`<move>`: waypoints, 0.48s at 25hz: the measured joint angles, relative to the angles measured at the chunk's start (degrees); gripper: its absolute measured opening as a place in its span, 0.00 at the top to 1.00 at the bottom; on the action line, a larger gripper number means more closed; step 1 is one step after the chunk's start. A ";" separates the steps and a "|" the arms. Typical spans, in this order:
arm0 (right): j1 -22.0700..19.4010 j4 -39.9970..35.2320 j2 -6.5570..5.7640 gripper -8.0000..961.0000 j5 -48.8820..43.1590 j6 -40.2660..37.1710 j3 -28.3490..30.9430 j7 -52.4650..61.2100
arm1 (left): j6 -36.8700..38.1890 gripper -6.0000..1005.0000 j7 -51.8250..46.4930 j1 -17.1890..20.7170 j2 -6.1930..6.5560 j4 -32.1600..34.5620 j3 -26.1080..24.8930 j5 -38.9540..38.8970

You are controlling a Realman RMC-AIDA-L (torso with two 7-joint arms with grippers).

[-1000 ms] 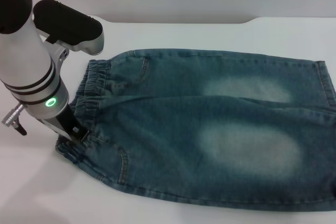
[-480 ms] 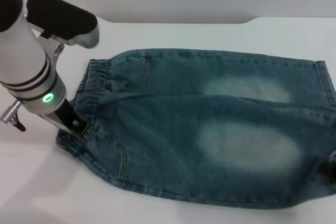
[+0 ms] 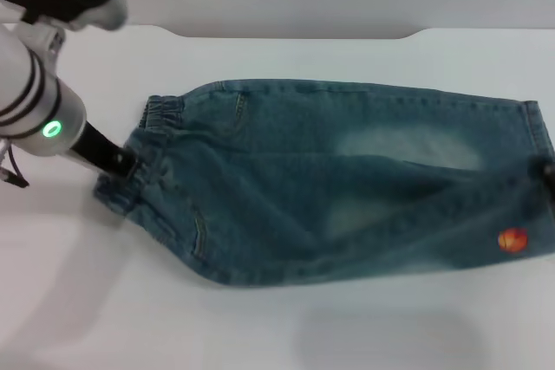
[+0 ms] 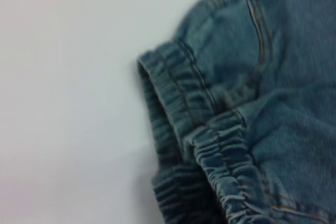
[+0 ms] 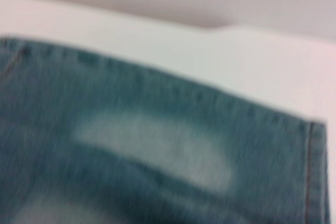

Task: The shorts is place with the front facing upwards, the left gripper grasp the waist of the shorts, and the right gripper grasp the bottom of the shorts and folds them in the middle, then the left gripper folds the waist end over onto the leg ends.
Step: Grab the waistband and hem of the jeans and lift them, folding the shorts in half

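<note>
The blue-green denim shorts [image 3: 347,188] lie across the white table, waist [image 3: 162,115] to the left and leg ends [image 3: 533,127] to the right. My left gripper [image 3: 120,165] is shut on the near part of the waist and holds it off the table. The near half of the shorts is raised and drawn toward the far half, and its underside shows a small orange print [image 3: 512,239]. Only a dark sliver of my right gripper [image 3: 549,172] shows at the right edge, holding the lifted near leg end. The left wrist view shows the ruched waist [image 4: 178,93]. The right wrist view shows the far leg [image 5: 131,145].
The white table [image 3: 260,327] runs bare in front of and to the left of the shorts. Its far edge [image 3: 286,36] meets a grey wall behind.
Both grippers have lifted the near edge of the shorts and carried it toward the far side. The left arm has moved left and back. The orange print has come into view.
</note>
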 joint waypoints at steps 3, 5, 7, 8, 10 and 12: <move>0.21 0.03 -0.05 0.96 0.03 -3.22 1.01 -0.27 | 1.77 0.96 0.01 1.36 -0.01 -2.33 -0.84 -0.25; 0.19 0.09 -0.06 0.96 0.10 -5.16 1.75 -0.33 | 2.90 0.96 0.00 1.92 -0.05 -3.01 -1.27 -0.34; -0.04 0.14 -0.06 0.96 0.14 -7.34 2.61 -0.37 | 4.33 0.96 -0.09 2.27 -0.11 -3.20 -1.66 -0.51; -0.29 0.15 -0.04 0.96 0.15 -8.60 2.90 -0.43 | 5.02 0.96 -0.20 2.44 -0.13 -3.21 -1.74 -0.67; -1.02 0.17 0.05 0.96 0.17 -11.16 3.18 -0.63 | 7.24 0.96 -0.38 3.04 -0.18 -3.30 -1.86 -1.32; -1.94 0.15 0.14 0.96 0.17 -14.20 3.30 -0.83 | 10.12 0.96 -0.50 3.91 -0.18 -3.40 -1.99 -2.65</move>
